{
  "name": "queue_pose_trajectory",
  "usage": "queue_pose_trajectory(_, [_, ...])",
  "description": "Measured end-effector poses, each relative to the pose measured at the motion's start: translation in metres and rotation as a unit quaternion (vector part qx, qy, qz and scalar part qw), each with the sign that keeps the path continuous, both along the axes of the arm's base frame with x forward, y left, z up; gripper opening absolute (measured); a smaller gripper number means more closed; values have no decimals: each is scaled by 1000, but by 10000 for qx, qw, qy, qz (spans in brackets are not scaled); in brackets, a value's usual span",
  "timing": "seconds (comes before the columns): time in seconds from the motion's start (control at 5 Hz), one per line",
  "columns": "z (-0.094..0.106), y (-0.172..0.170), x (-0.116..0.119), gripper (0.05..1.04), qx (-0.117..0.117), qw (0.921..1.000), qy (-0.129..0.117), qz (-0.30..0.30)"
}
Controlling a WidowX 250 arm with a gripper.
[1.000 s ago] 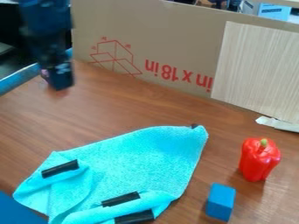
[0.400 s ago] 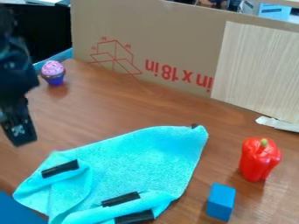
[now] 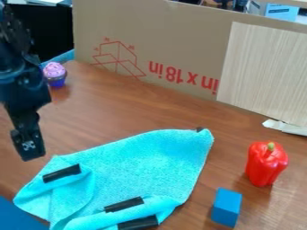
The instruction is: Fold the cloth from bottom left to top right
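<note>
Cloth (image 3: 144, 166), turquoise, lies part-folded on the worktop (image 3: 144, 108), my claw (image 3: 30, 150) at its ten o'clock, spread or closed I cannot tell.

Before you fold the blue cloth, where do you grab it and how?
I'd pinch the cloth at its bottom-left corner, coming down from above: it lies spread on the table, and that corner sticks out where the fold should start.

Camera above the near side of the table (image 3: 132, 110), looking down at a slant, facing the cardboard (image 3: 186, 45) behind, fairly close (the cloth (image 3: 144, 164) looms large).
</note>
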State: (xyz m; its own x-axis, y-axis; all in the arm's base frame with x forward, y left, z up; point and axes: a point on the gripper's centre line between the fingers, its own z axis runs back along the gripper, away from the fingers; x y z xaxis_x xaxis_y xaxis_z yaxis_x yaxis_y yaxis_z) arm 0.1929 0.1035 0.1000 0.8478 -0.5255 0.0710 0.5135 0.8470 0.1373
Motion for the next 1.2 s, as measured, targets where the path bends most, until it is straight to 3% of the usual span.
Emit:
queue_pose_trajectory(0.6, [-17, -8, -9, 1001, 136, 9982, 77, -577])
queue_pose_trajectory(1.0, [-33, -14, -21, 1001, 466, 9945, 302, -885])
queue_pose_trajectory(1.2, [-41, -16, -20, 1001, 513, 9940, 475, -836])
